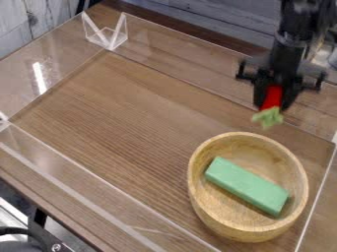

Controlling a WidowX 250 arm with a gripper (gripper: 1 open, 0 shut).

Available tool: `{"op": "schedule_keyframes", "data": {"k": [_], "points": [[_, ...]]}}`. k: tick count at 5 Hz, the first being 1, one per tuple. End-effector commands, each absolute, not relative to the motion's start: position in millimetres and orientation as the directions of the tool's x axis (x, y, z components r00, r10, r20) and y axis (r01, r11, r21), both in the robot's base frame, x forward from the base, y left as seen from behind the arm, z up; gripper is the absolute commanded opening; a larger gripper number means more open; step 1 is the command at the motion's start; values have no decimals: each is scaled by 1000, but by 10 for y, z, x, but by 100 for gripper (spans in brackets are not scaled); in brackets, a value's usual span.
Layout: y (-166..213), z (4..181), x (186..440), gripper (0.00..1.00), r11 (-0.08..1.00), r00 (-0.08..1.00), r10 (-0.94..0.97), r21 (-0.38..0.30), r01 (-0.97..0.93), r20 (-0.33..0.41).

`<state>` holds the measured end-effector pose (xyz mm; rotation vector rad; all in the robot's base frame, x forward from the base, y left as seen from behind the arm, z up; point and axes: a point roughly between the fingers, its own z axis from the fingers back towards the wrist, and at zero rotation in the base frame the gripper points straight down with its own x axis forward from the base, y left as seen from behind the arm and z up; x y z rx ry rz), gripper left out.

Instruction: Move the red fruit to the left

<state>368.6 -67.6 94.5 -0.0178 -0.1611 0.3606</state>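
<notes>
Camera: pincer (pixel 273 95) seemingly grips red fruit (pixel 271 101) beside wooden bowl (pixel 224 218).

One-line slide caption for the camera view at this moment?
Gripper shut on the red fruit, lifted off the wooden tabletop beside the wooden bowl holding a green block.

From my station the table (pixel 118 108) reads as brown wood-grain, smooth with a soft satin sheen, probably laminate though I can't be sure. Clear walls (pixel 46 59) ring it, glassy plastic that catches pale glare along the edges. The bowl (pixel 211 212) looks like turned light wood, matt, with faint grain on its rim. Inside it the green block (pixel 246 186) has a flat, dull, smooth face. The red fruit (pixel 271 97) shows matt red, its green stem end duller. The gripper (pixel 274 87) is matt black, hard-looking.
</notes>
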Motion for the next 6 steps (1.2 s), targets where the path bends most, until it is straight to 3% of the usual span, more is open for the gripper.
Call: {"op": "schedule_keyframes", "data": {"k": [1,3,4,6], "points": [[-315,1486,3734,0,914,880,405,-105,-391,249],[126,1603,3716,0,867,827,495,-89,-491,266],[463,1627,3631,0,902,861,425,-50,-429,278],[882,1463,3391,0,936,897,330,24,-352,294]]}}
